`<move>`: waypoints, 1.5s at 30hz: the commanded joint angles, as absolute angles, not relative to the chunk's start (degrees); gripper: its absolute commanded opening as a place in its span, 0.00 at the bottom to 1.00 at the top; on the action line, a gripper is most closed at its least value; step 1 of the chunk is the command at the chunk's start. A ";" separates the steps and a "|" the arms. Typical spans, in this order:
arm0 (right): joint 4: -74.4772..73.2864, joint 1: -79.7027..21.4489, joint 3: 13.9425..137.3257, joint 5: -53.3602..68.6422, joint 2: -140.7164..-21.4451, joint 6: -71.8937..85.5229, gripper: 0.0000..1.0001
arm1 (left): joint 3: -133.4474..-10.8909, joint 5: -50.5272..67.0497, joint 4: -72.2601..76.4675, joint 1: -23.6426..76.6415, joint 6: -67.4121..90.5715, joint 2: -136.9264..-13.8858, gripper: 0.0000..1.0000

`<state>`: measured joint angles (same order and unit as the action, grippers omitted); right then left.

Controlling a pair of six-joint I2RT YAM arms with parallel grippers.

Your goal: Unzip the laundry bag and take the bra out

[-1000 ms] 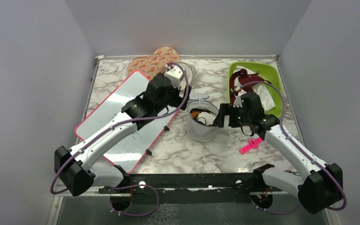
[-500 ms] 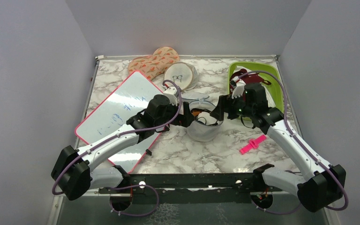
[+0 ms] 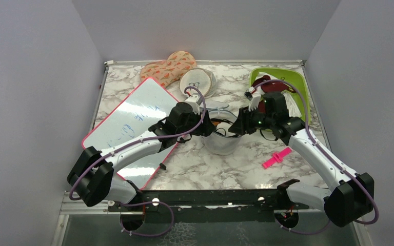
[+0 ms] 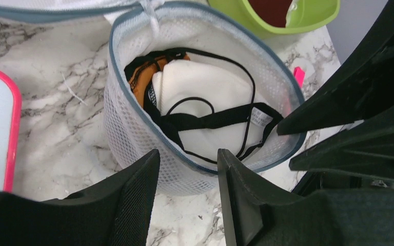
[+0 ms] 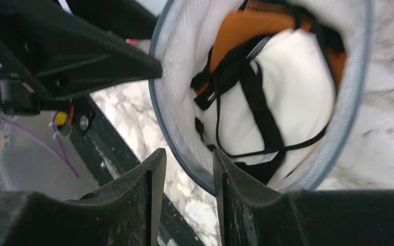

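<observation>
The laundry bag (image 3: 220, 146) stands unzipped on the marble, its white mesh wall (image 4: 128, 133) and grey-blue rim upright and its lid flap folded back. Inside lies the bra (image 3: 217, 124), orange (image 4: 143, 77) with a white lining and black straps (image 5: 259, 97). My left gripper (image 3: 209, 128) sits at the bag's left rim, its jaws (image 4: 188, 154) narrowed but apart, one finger outside the mesh and one over the inside. My right gripper (image 3: 238, 127) straddles the right rim the same way (image 5: 189, 154), a gap still showing. Neither pinches the fabric.
A pink-edged whiteboard (image 3: 133, 128) lies to the left under my left arm. A green bin (image 3: 298, 87) at the back right holds a dark red garment (image 3: 267, 84). A beige round pouch (image 3: 197, 82) and a carrot-print cloth (image 3: 166, 69) lie behind; a pink clip (image 3: 275, 159) at front right.
Both arms have closed in on the bag from either side, the left coming down from over the beige pouch. Both sets of jaws have narrowed around the rim.
</observation>
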<state>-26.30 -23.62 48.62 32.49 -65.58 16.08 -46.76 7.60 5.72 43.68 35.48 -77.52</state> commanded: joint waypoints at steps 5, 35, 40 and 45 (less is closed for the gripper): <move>-17.86 -28.62 37.95 36.80 -63.79 23.01 0.36 | -40.62 13.69 12.42 43.73 40.94 -75.97 0.46; -25.37 -31.85 58.00 14.67 -80.24 5.02 0.60 | -36.61 16.70 14.47 44.47 40.72 -76.18 0.00; -27.20 -34.04 59.16 6.52 -82.22 2.61 0.64 | -36.40 17.20 14.97 44.48 40.36 -76.65 0.00; -28.32 -35.53 60.19 3.44 -83.81 1.52 0.72 | -36.30 18.33 15.63 44.53 40.43 -77.31 0.00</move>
